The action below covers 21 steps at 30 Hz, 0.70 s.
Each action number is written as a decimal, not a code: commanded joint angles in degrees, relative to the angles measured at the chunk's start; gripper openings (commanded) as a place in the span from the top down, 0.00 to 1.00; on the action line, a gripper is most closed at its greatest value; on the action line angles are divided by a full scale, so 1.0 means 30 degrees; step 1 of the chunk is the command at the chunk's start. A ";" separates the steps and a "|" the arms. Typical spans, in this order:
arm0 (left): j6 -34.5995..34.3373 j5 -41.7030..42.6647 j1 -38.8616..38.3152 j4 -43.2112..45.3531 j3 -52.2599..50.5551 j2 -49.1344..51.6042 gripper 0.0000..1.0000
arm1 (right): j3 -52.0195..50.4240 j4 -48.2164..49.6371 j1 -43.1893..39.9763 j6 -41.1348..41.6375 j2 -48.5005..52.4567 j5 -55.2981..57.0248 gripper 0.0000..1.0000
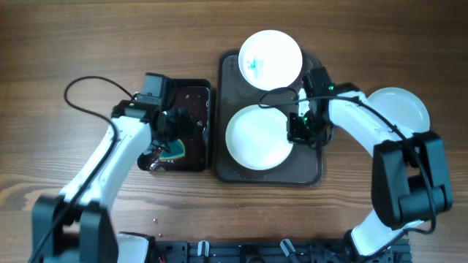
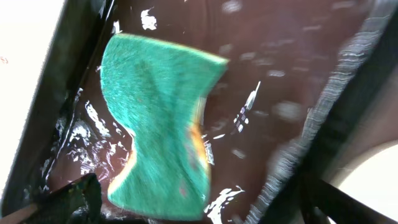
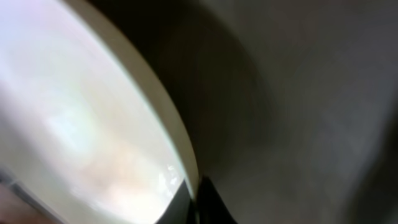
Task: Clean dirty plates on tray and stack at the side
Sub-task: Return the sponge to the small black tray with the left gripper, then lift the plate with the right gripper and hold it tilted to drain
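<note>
The dark brown tray (image 1: 311,166) lies at the table's centre. A plate with blue-green smears (image 1: 270,60) rests on its far end. A clean-looking white plate (image 1: 256,137) lies in its middle. A third plate (image 1: 401,109) sits on the table to the right. My right gripper (image 1: 299,128) is shut on the right rim of the middle plate; in the right wrist view the rim (image 3: 163,109) runs between the fingertips (image 3: 196,202). My left gripper (image 1: 165,150) is open over the teal sponge (image 2: 158,118), its fingers on either side of it (image 2: 199,205).
The sponge (image 1: 176,150) lies in a narrow glossy black tray (image 1: 199,109), wet with droplets, left of the brown tray. Cables trail from both arms. A dark rail runs along the table's front edge (image 1: 241,252).
</note>
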 commanded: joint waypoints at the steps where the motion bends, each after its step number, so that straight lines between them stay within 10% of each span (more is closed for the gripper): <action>1: 0.0022 0.0801 0.0066 -0.0605 0.1290 -0.2710 0.00 | 0.3891 -0.2710 0.0095 -0.0386 -0.1311 0.0466 0.96; 8: 0.0007 0.0809 0.1479 -0.1443 0.1333 -0.6696 0.00 | 0.7956 -0.4204 0.2535 0.0364 -0.1297 0.0408 0.96; 21: 0.0015 0.0809 0.4328 -0.2586 0.1326 -1.3245 0.00 | 0.8153 0.4918 0.9158 0.2608 0.1013 0.8080 0.96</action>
